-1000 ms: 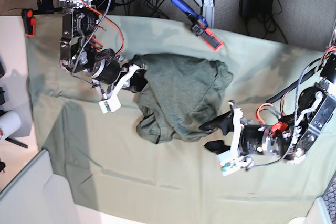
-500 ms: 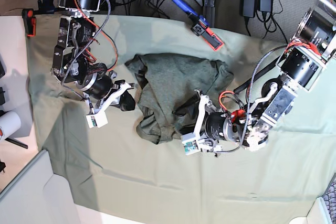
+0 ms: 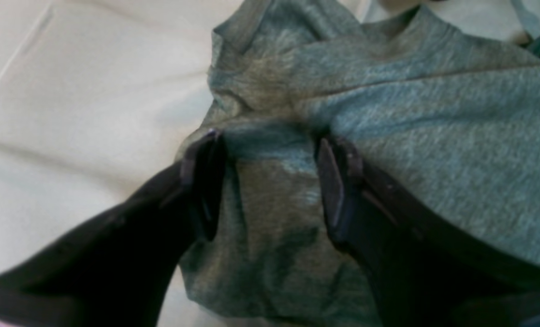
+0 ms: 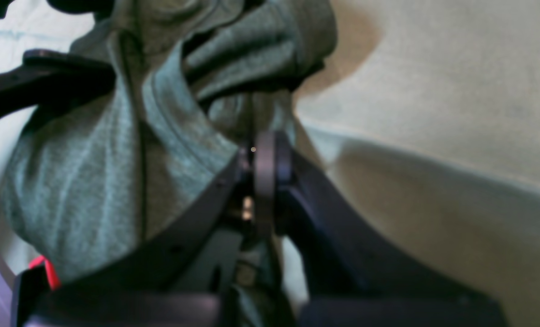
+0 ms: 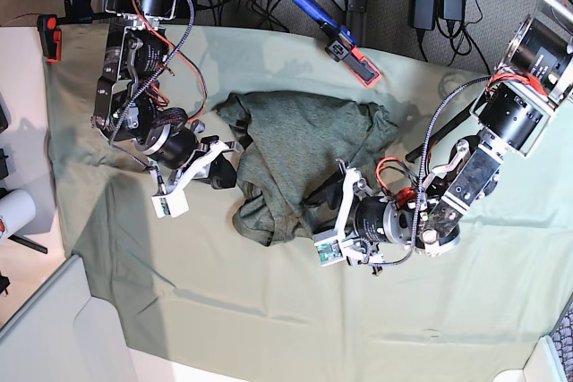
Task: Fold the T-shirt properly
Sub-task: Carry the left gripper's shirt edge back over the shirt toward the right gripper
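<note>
The left gripper point(image 5: 315, 204), jaws spread, had advanced onto the T-shirt point(image 5: 304, 163); the right gripper point(image 4: 263, 150) was shut empty beside its edge.

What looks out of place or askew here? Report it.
The T-shirt lies bunched in a wrinkled heap on the table cloth, not spread flat. The right gripper is shut empty by its edge; the left gripper straddles part of it, jaws open. Nothing looks damaged.
</note>
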`<state>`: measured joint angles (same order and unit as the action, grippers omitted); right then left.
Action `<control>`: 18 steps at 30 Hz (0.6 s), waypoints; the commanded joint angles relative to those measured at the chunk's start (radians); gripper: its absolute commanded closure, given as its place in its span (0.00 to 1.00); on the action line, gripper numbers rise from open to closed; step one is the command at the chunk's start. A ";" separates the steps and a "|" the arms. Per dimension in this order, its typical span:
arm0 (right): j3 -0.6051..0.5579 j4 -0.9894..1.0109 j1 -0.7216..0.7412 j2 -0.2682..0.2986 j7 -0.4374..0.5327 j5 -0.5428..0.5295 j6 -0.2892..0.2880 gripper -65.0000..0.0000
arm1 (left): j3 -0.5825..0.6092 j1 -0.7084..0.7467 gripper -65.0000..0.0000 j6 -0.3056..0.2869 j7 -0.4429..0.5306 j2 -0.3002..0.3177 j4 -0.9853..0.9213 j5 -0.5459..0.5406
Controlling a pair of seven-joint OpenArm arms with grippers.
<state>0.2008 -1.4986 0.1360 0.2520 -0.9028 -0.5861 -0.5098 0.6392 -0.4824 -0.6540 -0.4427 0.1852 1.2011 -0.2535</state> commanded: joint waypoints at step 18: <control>0.005 -0.016 0.018 0.011 0.016 -0.016 -0.014 1.00 | 0.096 -0.030 1.00 0.020 0.044 -0.002 0.013 0.107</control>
<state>0.2008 -1.4986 0.1356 0.2523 -0.9028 -0.5861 -0.5098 0.7410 -0.4820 -0.6479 -0.4179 0.1852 1.2011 -0.1398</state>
